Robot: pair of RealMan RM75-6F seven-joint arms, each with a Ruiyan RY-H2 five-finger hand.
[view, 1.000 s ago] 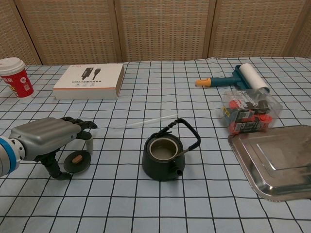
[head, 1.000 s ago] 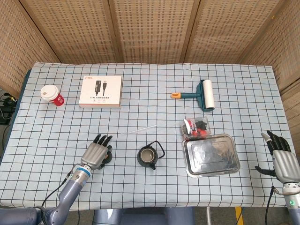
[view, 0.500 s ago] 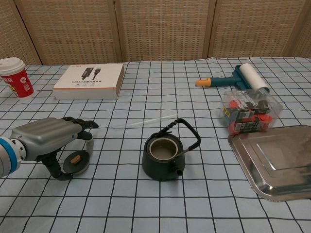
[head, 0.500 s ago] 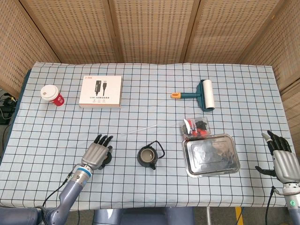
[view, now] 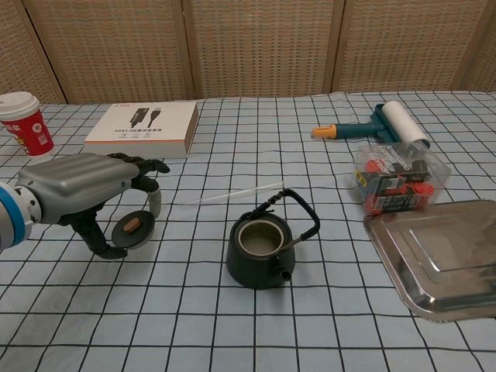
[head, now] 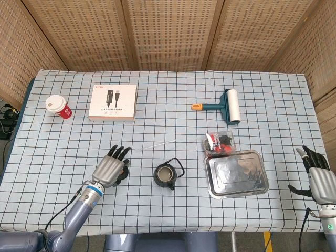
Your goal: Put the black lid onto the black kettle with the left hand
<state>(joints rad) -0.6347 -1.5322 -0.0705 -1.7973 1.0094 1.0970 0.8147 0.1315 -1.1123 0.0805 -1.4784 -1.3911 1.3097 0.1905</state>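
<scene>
Partly hidden under the left hand, the pinched black lid is held at nine o'clock of the open, seemingly empty black kettle.

My left hand pinches the black lid off the tabletop; my right hand rests open, fingers apart

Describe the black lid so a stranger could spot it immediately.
Start at the black kettle near the front middle of the checked table. To its left, the left hand holds the black lid tilted on edge. It is a small dark disc with a brown knob, unlike anything else nearby.
</scene>
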